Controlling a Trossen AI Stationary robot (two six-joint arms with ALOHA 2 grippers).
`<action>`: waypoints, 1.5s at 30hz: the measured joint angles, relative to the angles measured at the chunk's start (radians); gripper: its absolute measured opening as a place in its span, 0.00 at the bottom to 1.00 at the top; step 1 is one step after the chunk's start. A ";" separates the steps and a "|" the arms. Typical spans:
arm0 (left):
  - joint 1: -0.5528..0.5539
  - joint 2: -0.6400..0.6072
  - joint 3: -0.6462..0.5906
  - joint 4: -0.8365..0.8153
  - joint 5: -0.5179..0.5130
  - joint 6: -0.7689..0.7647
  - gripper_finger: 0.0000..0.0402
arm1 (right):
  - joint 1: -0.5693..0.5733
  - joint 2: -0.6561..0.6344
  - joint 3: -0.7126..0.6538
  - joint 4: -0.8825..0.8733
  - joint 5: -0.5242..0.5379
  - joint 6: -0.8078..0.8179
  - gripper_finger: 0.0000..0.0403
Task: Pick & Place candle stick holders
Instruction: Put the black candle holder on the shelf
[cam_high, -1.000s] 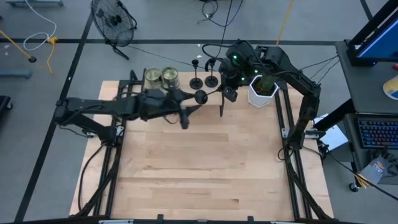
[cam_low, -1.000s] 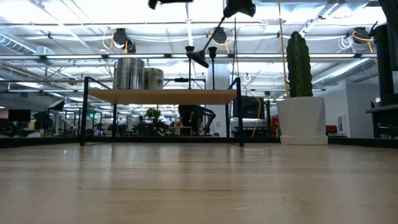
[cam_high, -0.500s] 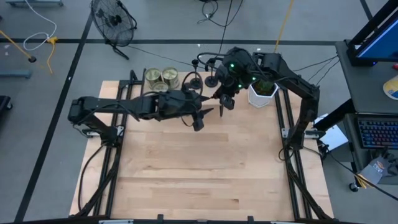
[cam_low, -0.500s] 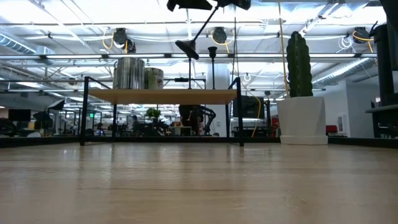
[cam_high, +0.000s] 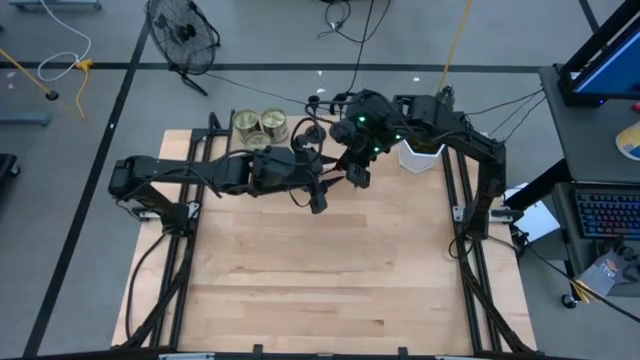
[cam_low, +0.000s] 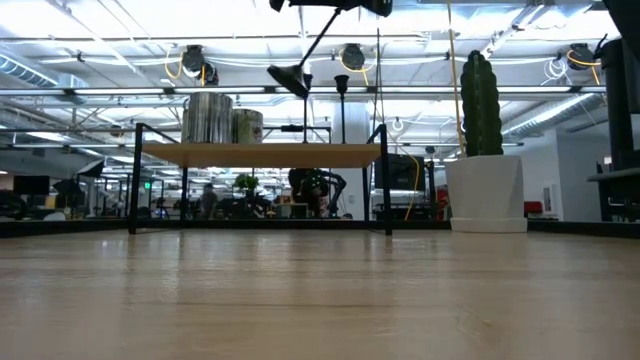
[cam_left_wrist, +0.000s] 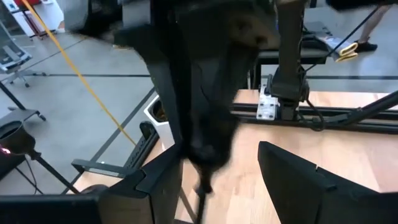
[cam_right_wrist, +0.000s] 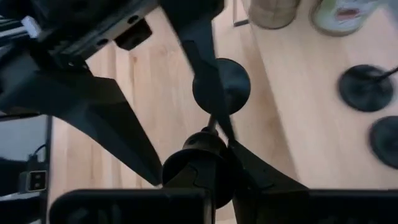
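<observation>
Two arms meet over the back of the desk (cam_high: 300, 270), a candle stick holder passing between them.

Left of the white planter (cam_high: 420, 152) stand three gold tins (cam_high: 260, 125); beside them the left gripper (cam_high: 322, 190) reaches in with fingers parted, whether it grips anything I cannot tell. Just nearer the planter, the right gripper (cam_right_wrist: 214, 146) is clenched on the stem of a black candle stick holder (cam_right_wrist: 222, 87), held tilted in the air. Two more holders (cam_right_wrist: 367, 87) stand upright on the raised shelf behind it, between tins and planter.

Robotics lab: floor fan (cam_high: 182, 35), loose cables, ceiling strip lights (cam_low: 120, 20).
</observation>
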 joint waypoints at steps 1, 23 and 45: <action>0.000 0.000 0.000 -0.004 -0.001 0.000 0.54 | 0.000 0.003 0.000 0.000 -0.016 0.001 0.03; 0.000 0.002 0.000 -0.107 0.071 -0.028 0.34 | 0.074 0.010 0.000 0.062 -0.071 0.053 0.03; 0.000 0.001 0.000 -0.152 0.150 -0.107 0.04 | 0.091 0.006 0.000 0.067 -0.071 0.043 0.15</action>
